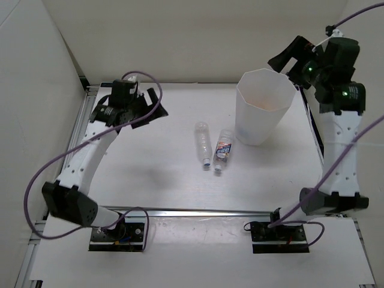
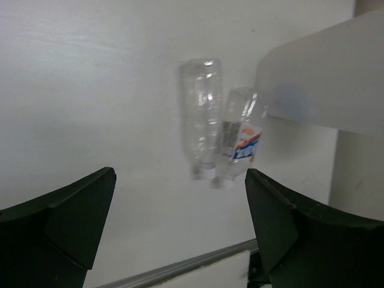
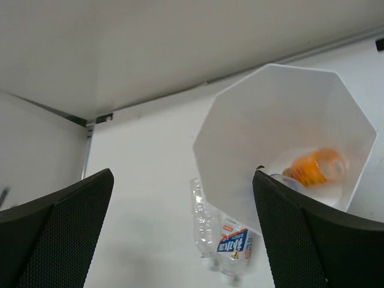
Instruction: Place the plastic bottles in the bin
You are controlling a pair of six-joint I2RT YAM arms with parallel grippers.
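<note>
The right fingers (image 3: 312, 240) are spread wide with nothing between them, poised over the bin (image 3: 270, 114) and looking down into its open mouth. An orange bottle (image 3: 315, 168) lies on its side at the bottom of the bin. The right arm (image 1: 339, 150) rises steeply from its base on the near side of the bin and folds over at the top, its wrist high by the bin's far right rim.

The left fingers (image 2: 60, 228) are also wide apart and empty. They hang above the worktop (image 1: 162, 168) well to the left of the bin, facing toward it. The left arm (image 1: 90, 156) curves up from its near base in a long bow.

The worktop is plain white, with white walls (image 1: 180, 36) behind the bin and far to its left. A metal rail (image 1: 198, 213) runs along the near edge. Purple cables (image 1: 36, 180) loop off both arms.

Just left of the bin, two bottles lie on their sides close together, caps toward the near edge: a slim clear bottle (image 1: 203, 143) and, nearer the bin, a clear bottle with a blue-and-red label (image 1: 223, 151). Both lie apart from the fingers.
</note>
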